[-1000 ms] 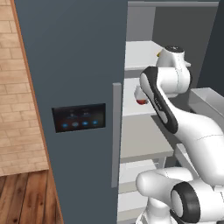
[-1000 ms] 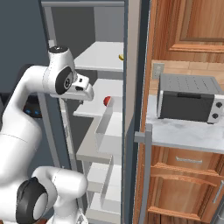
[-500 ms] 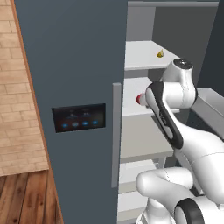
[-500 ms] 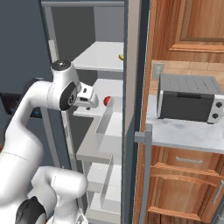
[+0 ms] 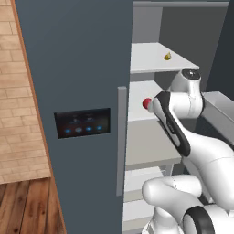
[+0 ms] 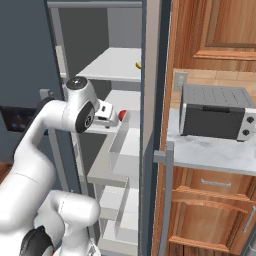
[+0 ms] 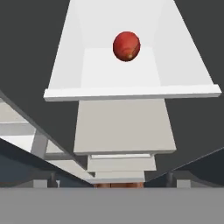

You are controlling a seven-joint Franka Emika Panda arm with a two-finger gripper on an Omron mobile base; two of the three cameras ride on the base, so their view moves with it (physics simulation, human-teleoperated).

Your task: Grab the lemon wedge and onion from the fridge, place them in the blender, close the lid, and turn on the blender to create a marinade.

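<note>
The fridge point(image 5: 77, 68) stands open, its pale shelves showing. On the middle shelf lies the onion point(image 5: 146, 103) point(image 6: 122, 115) point(image 7: 126, 46), small, round and dark red. A yellow lemon wedge point(image 5: 167, 56) point(image 6: 138, 65) rests on the shelf above. My gripper point(image 6: 111, 112) point(image 7: 110, 179) is level with the middle shelf, just short of the onion and pointing down. It is open, with its tips wide apart and nothing between them. The blender and its lid are out of view.
The fridge's left door, with its black light panel point(image 5: 82, 123) and bar handle point(image 5: 121, 137), stands close on the left of the arm. A door bin point(image 6: 117, 155) juts out below the hand. To the right, a toaster oven point(image 6: 217, 111) sits on a counter.
The arm has come down slightly, staying level with the middle shelf. The hand has moved closer to the onion.
</note>
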